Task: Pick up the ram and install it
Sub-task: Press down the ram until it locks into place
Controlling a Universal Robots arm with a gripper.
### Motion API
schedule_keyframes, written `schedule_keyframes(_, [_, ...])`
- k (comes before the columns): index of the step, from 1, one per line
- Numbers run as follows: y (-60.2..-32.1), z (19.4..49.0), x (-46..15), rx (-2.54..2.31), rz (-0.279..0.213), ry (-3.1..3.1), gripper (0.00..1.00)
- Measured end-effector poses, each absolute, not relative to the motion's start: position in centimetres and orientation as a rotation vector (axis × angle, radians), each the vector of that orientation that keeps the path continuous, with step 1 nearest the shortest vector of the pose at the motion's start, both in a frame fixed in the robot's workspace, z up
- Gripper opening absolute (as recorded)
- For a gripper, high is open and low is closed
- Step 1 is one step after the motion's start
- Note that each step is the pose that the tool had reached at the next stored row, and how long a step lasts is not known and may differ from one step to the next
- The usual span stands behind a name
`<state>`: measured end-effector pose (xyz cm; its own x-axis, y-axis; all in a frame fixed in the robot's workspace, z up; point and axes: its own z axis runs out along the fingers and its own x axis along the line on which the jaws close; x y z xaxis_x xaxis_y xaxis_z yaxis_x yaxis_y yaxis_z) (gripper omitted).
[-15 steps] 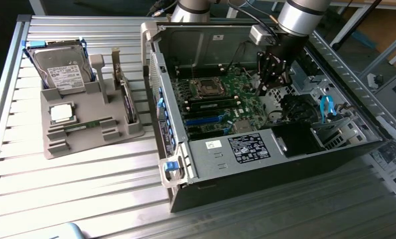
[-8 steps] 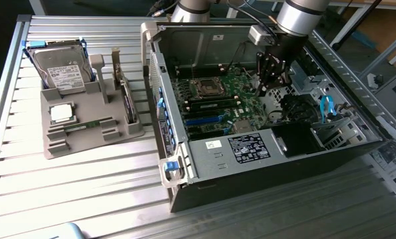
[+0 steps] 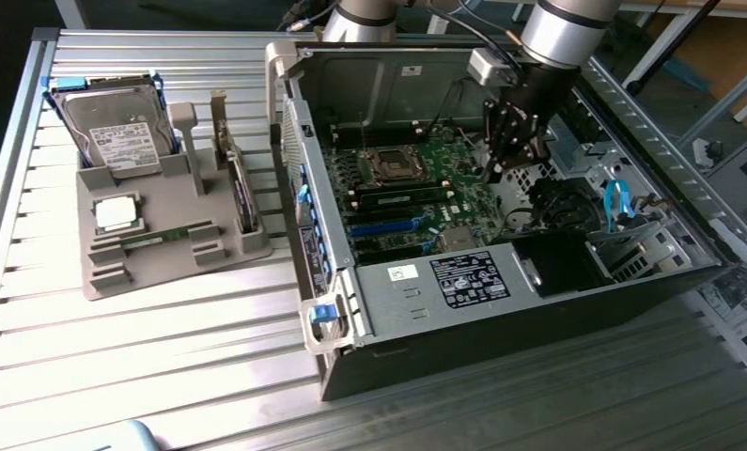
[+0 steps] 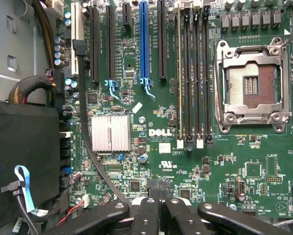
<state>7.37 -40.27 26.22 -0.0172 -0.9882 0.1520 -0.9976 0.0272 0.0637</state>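
The ram, a long thin green stick, lies flat in a slot of the grey holder on the exterior view's left, outside the computer case. My gripper hangs inside the open case over the motherboard, far from that stick. In the wrist view its fingertips are pressed together and my gripper is shut with nothing between them. The black memory slots lie beyond it beside the empty CPU socket. A thin pale edge runs along one slot; I cannot tell what it is.
The grey holder also carries a hard drive, a square silver CPU chip and an upright card. Inside the case are a silver heatsink, a blue PCI slot, black cable bundles and a grey power supply.
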Motion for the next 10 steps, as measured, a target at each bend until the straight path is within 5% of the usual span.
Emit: schedule_keyframes(10, [-40.27,25.98,7.15,2.087,0.092,-2.135,0.11])
